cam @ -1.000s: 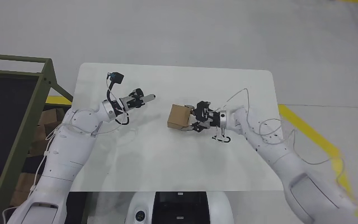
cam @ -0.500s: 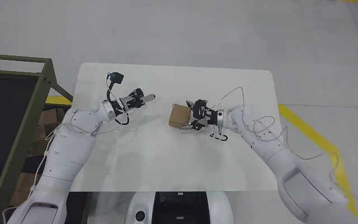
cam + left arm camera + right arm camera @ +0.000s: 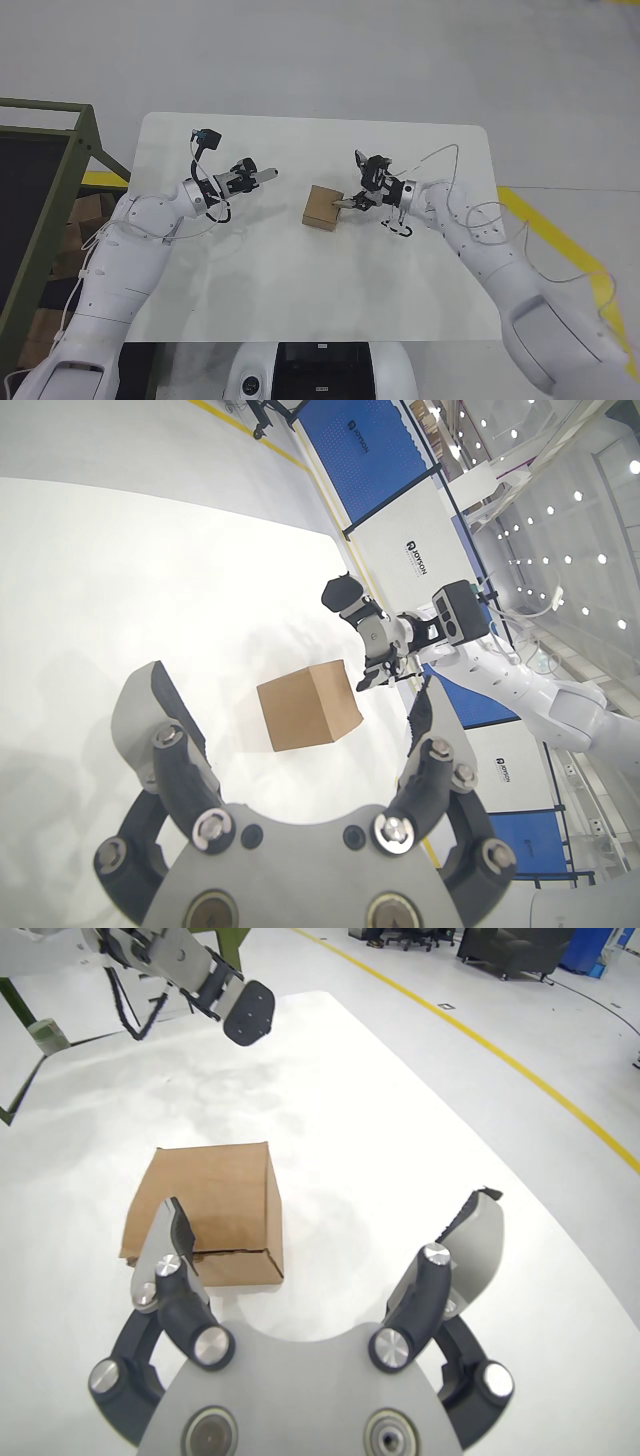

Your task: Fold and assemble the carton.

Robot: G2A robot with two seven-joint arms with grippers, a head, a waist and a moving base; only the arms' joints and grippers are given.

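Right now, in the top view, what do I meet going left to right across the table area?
green frame → left gripper → carton → right gripper

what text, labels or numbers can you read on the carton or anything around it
carton: no print on the faces that show.
table: none.
blue panel: one short brand mark, not quoted here.
white panel: the same kind of mark, not quoted here.
floor plate: too small to read.
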